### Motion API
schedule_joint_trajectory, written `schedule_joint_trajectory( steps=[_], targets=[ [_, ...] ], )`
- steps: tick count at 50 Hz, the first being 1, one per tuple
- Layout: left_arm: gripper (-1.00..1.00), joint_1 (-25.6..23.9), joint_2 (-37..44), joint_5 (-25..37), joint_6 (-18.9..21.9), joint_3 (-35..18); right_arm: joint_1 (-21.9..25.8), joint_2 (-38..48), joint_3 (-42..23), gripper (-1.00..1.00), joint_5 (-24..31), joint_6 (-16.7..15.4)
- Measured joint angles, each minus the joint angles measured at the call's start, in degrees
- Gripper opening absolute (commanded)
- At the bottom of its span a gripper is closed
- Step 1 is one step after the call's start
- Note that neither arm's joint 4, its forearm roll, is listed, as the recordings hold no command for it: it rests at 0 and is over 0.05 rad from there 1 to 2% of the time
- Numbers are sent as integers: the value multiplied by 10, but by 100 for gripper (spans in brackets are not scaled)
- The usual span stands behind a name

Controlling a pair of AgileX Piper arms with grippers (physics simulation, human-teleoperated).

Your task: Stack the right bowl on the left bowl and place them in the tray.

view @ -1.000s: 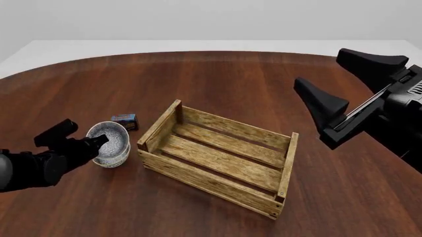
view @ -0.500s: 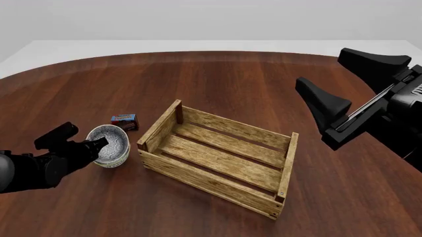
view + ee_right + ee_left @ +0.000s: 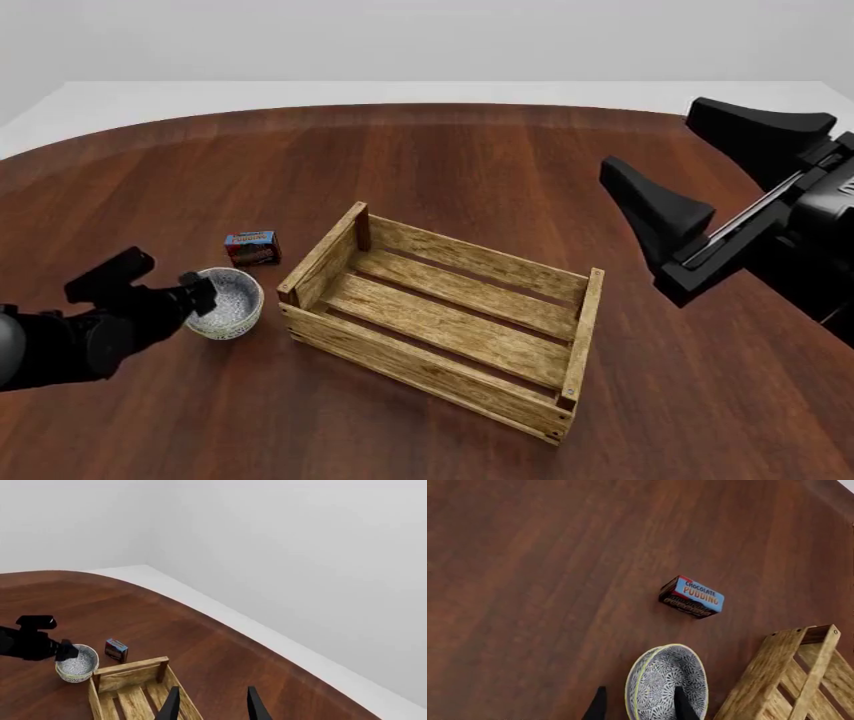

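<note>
A grey patterned bowl (image 3: 227,302) with what looks like a double rim sits just left of the wooden slatted tray (image 3: 414,362). No second separate bowl shows. My left gripper (image 3: 198,292) is open around the bowl's rim. In the left wrist view (image 3: 640,707) one finger is inside the bowl (image 3: 667,682) and one outside, and the bowl looks tilted beside the tray's corner (image 3: 790,665). My right gripper (image 3: 651,135) is open and empty, held high at the right. The right wrist view (image 3: 212,705) shows the bowl (image 3: 77,664) and tray (image 3: 130,676) far below.
A small blue-red chocolate pudding box (image 3: 252,246) lies just behind the bowl, also in the left wrist view (image 3: 692,597) and the right wrist view (image 3: 115,650). The brown round table (image 3: 454,160) ends at a curved far edge.
The bowl at my left gripper looks smaller and has shifted slightly toward the near side, uncovering the pudding box. The right arm has barely moved.
</note>
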Motion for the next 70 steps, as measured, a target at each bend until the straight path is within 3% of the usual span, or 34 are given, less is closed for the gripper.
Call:
schedule_joint_trajectory(
  steps=[33,52,70],
  targets=[
    [100,-6,-118,43,-3,27,3,-16,-1,100,10,1],
    [100,-18,-169,75,36,34,3,-18,0,100,12,-1],
    [100,-12,-168,105,74,0,3,-19,0,100,14,-3]
  ],
)
